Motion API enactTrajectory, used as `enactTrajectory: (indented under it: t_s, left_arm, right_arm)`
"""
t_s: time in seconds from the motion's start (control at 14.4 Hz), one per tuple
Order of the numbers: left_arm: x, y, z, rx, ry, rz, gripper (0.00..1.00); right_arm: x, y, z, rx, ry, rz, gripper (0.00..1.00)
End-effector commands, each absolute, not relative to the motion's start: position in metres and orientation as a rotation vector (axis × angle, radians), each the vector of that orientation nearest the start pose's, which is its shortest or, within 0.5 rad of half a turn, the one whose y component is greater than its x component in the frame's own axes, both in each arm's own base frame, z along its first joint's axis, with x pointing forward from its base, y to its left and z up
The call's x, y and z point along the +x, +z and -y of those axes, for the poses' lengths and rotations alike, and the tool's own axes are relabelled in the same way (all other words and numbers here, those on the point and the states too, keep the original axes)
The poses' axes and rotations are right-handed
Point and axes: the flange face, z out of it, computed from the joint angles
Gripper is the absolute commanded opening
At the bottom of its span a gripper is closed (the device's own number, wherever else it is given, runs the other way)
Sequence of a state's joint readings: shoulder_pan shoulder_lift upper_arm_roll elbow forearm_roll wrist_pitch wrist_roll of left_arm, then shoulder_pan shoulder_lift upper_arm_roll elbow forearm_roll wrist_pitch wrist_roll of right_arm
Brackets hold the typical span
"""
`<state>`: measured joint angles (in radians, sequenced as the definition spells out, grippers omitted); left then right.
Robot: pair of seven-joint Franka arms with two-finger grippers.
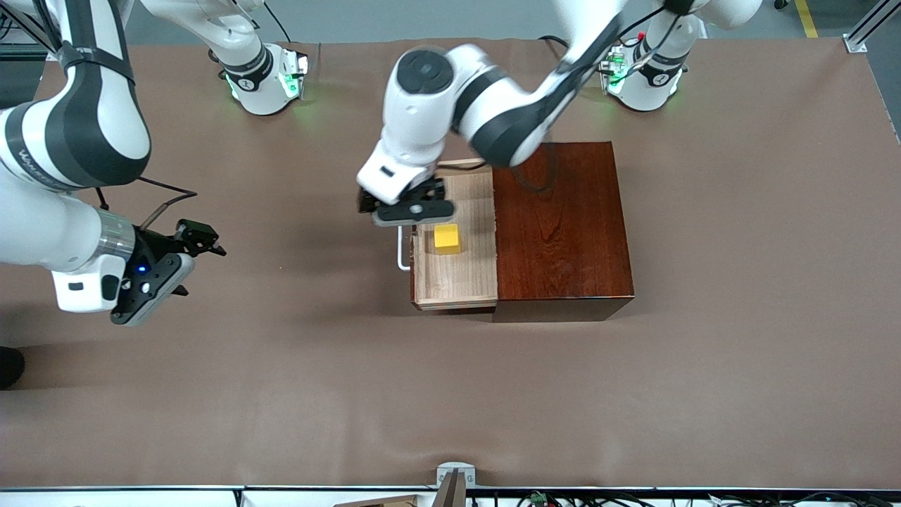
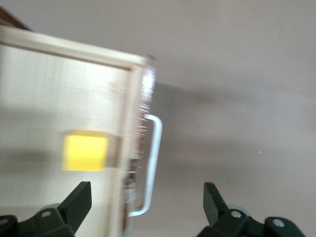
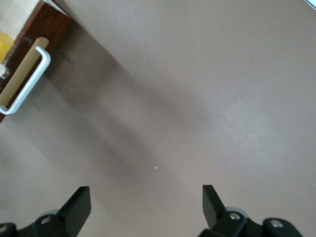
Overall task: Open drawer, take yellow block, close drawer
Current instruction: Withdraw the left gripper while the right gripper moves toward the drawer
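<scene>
Drawer (image 1: 454,274) pulled out, yellow block (image 1: 447,238) inside. Left gripper (image 1: 412,210) over drawer's handle edge, jaws spread, empty. Right gripper (image 1: 158,271) waits over bare table (image 1: 450,394), jaws spread.

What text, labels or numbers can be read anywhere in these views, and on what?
Grey lettering runs along the right arm's white link: too blurred and cut off to read.
Small round marks on both robot bases: too small to read.
Nothing on the glossy reddish-brown wooden box, its pale drawer or the small yellow cube.

A brown table covering (image 1: 633,394) spans the whole work surface. At its camera-side edge sits a small grey fitting (image 1: 455,473), perhaps a bracket.
</scene>
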<state>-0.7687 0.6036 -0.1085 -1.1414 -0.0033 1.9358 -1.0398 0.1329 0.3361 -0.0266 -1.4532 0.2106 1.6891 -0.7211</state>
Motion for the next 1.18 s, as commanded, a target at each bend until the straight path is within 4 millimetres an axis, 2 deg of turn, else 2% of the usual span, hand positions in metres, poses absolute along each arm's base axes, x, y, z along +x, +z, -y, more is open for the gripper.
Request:
enactTrajectory:
  t_s: [0.0, 0.07, 0.21, 0.35, 0.48, 0.62, 0.83, 1.11]
  left_arm:
    - [0.502, 0.518, 0.494, -3.221, -0.026, 0.225, 1.0]
    - [0.51, 0.531, 0.464, -3.18, 0.019, 0.2, 1.0]
    - [0.531, 0.558, 0.404, -3.14, 0.055, 0.301, 1.0]
    - [0.548, 0.575, 0.347, -3.12, 0.078, 0.35, 1.0]
    - [0.559, 0.589, 0.276, -3.138, 0.082, 0.21, 1.0]
    - [0.557, 0.596, 0.221, -3.141, 0.093, 0.117, 1.0]
    - [0.559, 0.594, 0.161, -3.141, 0.123, 0.234, 1.0]
    - [0.572, 0.591, 0.085, -3.162, 0.115, 0.176, 1.0]
  right_arm:
    - [0.642, 0.484, -0.149, -2.609, 0.03, 1.222, 1.0]
    - [0.637, 0.484, -0.177, -2.571, 0.004, 1.257, 1.0]
    - [0.626, 0.488, -0.234, -2.526, -0.06, 1.364, 1.0]
    - [0.613, 0.49, -0.28, -2.487, -0.115, 1.45, 1.0]
    - [0.603, 0.484, -0.322, -2.443, -0.174, 1.533, 1.0]
    - [0.598, 0.472, -0.352, -2.371, -0.237, 1.665, 1.0]
    - [0.591, 0.454, -0.373, -2.271, -0.234, 1.815, 1.0]
    - [0.567, 0.428, -0.428, -2.156, -0.263, 2.041, 1.0]
